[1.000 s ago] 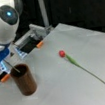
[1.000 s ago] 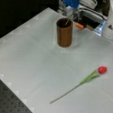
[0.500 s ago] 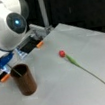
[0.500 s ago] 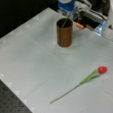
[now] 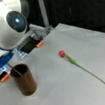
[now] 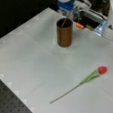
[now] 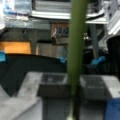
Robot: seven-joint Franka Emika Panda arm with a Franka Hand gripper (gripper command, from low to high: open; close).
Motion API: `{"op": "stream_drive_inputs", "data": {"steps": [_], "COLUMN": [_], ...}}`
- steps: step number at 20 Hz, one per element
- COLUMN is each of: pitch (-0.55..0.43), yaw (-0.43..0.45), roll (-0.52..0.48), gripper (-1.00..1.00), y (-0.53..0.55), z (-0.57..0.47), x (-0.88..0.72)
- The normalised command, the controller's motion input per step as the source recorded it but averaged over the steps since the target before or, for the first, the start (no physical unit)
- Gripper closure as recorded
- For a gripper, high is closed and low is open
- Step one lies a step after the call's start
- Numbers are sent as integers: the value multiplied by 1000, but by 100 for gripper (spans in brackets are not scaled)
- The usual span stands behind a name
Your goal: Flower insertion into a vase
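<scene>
Gripper (image 7: pixel 72 92) clamps a green stem (image 7: pixel 76 45) – above the vase (image 6: pixel 64 33); arm overhead.

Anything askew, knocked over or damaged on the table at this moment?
Nothing stands out. The vase stands upright, a thin green stem clamped in the gripper reaches into its mouth, and a red tulip lies flat and intact on the table.

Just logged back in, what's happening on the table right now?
The end effector is shut on a green flower stem, and in both front views that stem reaches down into the reddish-brown vase by the table's edge. A second flower, a red tulip, lies flat on the white table, apart from the vase.
</scene>
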Motion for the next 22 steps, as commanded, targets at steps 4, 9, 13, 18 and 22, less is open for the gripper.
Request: {"op": "stream_drive_inputs", "data": {"steps": [4, 9, 13, 18, 22], "pitch": [128, 98, 115, 120, 77], "yaw": [-135, -124, -142, -189, -182], "roll": [10, 20, 26, 34, 32], "gripper": [100, 100, 100, 100, 100], "y": [48, 65, 71, 105, 107], "z": [-134, -232, -236, -157, -103], "x": [488, 618, 663, 552, 398]}}
